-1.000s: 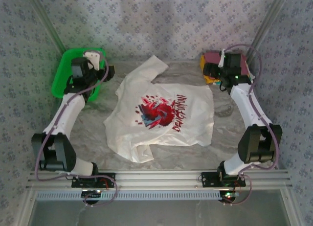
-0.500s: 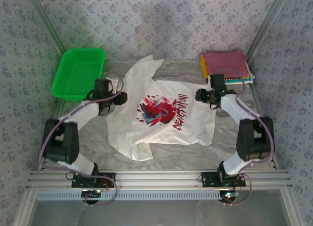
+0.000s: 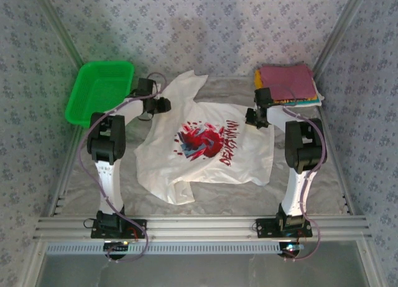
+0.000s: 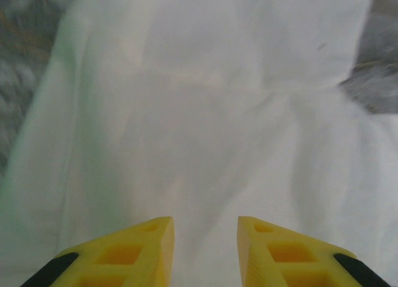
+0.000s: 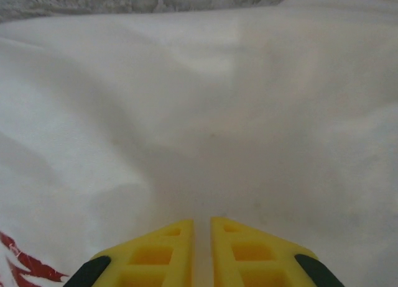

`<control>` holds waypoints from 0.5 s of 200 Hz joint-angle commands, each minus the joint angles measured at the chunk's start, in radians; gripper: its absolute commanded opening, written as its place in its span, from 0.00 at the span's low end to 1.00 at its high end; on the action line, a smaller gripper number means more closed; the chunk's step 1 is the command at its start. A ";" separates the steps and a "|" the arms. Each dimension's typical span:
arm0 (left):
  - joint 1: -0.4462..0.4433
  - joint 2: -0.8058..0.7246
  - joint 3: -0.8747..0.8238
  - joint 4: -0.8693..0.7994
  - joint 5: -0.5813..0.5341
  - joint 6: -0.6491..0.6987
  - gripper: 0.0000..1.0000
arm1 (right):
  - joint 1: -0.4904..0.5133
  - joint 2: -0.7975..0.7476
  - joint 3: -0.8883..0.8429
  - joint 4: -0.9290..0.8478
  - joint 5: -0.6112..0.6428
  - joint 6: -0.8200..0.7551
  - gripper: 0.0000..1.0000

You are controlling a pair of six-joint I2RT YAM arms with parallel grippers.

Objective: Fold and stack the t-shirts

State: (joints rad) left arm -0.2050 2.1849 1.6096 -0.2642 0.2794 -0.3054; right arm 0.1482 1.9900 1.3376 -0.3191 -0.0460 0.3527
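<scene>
Within the last second both arms came down onto the white t-shirt (image 3: pixel 205 144), the left from over the green mesh basket (image 3: pixel 102 63), the right from over the stack of folded t-shirts (image 3: pixel 287 82). I judged the first fold to be starting. The shirt lay spread, graphic up, at mid-table. The left gripper (image 3: pixel 157 105) sat on its far left edge, jaws narrowed but apart, with cloth beneath and nothing clamped. The right gripper (image 3: pixel 255 117) sat at the far right corner, jaws drawn nearly together over white cloth, nothing pinched yet. Both arms reached forward, wrists low.
</scene>
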 commanded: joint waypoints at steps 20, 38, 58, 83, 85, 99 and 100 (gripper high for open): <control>0.005 0.027 0.015 -0.128 -0.105 -0.076 0.24 | 0.038 0.071 0.082 -0.039 0.011 0.017 0.17; 0.033 0.011 -0.030 -0.116 -0.112 -0.116 0.23 | 0.047 0.111 0.121 -0.058 -0.017 0.012 0.19; 0.069 -0.034 -0.108 -0.082 -0.153 -0.152 0.22 | 0.066 0.145 0.172 -0.078 -0.028 -0.008 0.21; 0.109 -0.082 -0.176 -0.066 -0.184 -0.166 0.21 | 0.070 0.192 0.242 -0.094 -0.085 -0.024 0.23; 0.111 -0.085 -0.179 -0.067 -0.187 -0.164 0.21 | 0.070 0.197 0.248 -0.096 -0.091 -0.026 0.22; 0.122 -0.109 -0.201 -0.083 -0.223 -0.166 0.21 | 0.076 0.223 0.292 -0.109 -0.123 -0.038 0.25; 0.122 -0.112 -0.203 -0.082 -0.224 -0.166 0.22 | 0.076 0.224 0.295 -0.109 -0.124 -0.039 0.25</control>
State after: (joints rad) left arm -0.1101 2.1166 1.4601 -0.2859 0.1543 -0.4442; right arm 0.2150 2.1601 1.5562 -0.3717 -0.0975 0.3454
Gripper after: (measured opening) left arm 0.214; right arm 0.230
